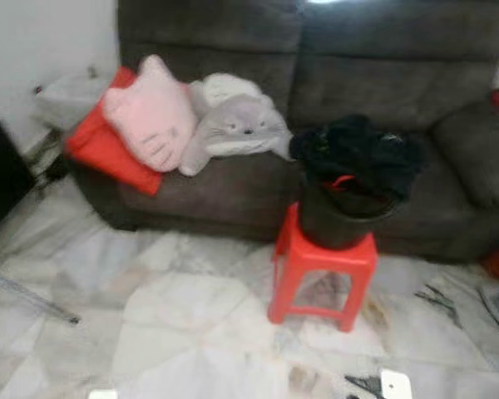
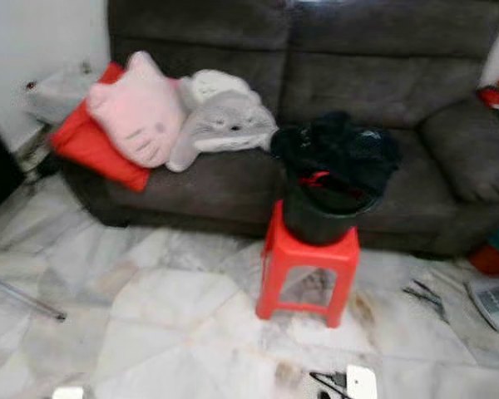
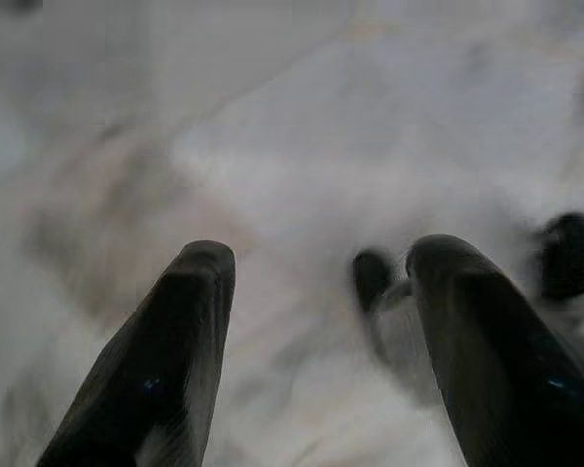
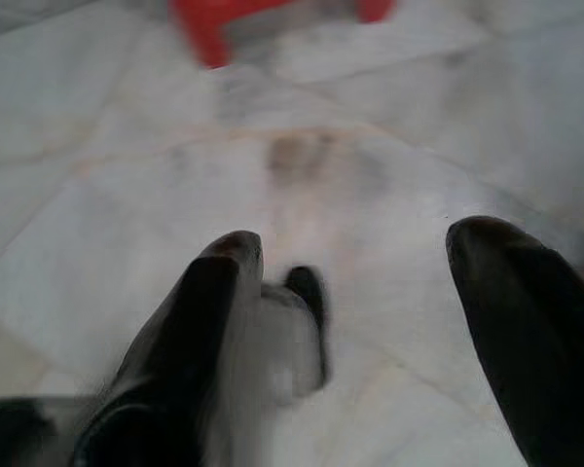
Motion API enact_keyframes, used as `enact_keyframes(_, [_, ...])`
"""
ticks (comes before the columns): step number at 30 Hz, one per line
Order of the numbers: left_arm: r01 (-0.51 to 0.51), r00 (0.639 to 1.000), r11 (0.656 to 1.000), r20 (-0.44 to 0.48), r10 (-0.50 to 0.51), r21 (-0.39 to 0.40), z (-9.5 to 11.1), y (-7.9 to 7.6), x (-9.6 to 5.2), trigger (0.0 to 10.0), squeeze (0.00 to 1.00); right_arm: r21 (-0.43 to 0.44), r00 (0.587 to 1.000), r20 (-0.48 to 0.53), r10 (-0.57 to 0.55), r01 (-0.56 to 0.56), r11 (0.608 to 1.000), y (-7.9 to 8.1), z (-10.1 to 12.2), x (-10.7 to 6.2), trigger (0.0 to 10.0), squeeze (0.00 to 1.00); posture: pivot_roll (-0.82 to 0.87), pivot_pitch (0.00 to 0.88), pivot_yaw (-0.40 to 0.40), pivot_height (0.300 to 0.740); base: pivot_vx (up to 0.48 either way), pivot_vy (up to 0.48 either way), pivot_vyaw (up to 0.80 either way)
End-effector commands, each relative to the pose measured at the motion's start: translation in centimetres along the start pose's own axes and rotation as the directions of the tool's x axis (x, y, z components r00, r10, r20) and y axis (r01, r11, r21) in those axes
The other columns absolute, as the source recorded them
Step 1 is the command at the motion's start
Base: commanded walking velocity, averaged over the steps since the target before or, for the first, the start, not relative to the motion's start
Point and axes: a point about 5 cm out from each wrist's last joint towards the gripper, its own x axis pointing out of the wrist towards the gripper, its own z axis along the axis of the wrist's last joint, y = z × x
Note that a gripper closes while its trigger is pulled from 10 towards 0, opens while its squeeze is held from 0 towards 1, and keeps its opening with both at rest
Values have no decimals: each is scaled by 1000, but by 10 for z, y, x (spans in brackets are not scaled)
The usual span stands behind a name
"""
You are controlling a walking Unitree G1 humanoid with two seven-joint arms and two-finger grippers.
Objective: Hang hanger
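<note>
We face the red stool (image 1: 323, 270) bearing a black bucket (image 1: 339, 218); a red hanger (image 1: 343, 180), seemingly, sits inside. Both the left gripper (image 3: 316, 282) and the right gripper (image 4: 355, 263) are spread empty above the floor (image 1: 175, 316). Next: approach, reach in.

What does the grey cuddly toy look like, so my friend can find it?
Look at the big dark grey sofa along the back. Toward its left end, cushions lean together: a red cushion, then a pink cat-face cushion. The grey cuddly toy lies right beside the pink one, the only grey one, with a small dark-eyed face.
</note>
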Motion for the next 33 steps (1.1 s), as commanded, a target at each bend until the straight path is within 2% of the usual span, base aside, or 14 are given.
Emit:
enact_keyframes(1, [2,1000,1000,-8,-2,-8,-4,1,-1,10000,0,3,1000,24,-8,7,1000,-1,7,1,10000,0,-81,3,-21,740,315,0,0])
enact_keyframes(8, [13,1000,1000,-7,-13,-3,-5,-9,0,10000,0,7,999,48,-19,18,1000,0,10,2,10000,0,-101,30,-13,740,312,0,0])
enact_keyframes(12, [17,1000,1000,-3,-17,-2,-5,-10,0,10000,0,-16,998,69,-10,11,1000,0,13,2,10000,0,-109,39,-10,740,309,0,0])
enact_keyframes(16, [-1,1000,1000,7,1,2,-4,7,-3,10000,0,-15,989,145,-32,34,999,-1,19,0,10000,0,-126,43,-9,740,214,0,0])
enact_keyframes(19, [-6,1000,1000,7,6,11,-4,8,-3,10000,0,3,978,202,-51,51,999,-1,23,-1,10000,0,-133,43,-8,740,0,0,0])
enact_keyframes(26, [10,1000,1000,21,-10,19,-5,-9,-1,10000,0,29,942,317,-108,104,994,-4,32,-5,10000,0,-161,38,-8,740,0,0,0])
enact_keyframes(33, [-3,1000,1000,26,2,13,-4,-6,-2,10000,0,10,896,411,-169,181,983,-7,40,-9,10000,0,-179,32,-10,740,0,0,0])
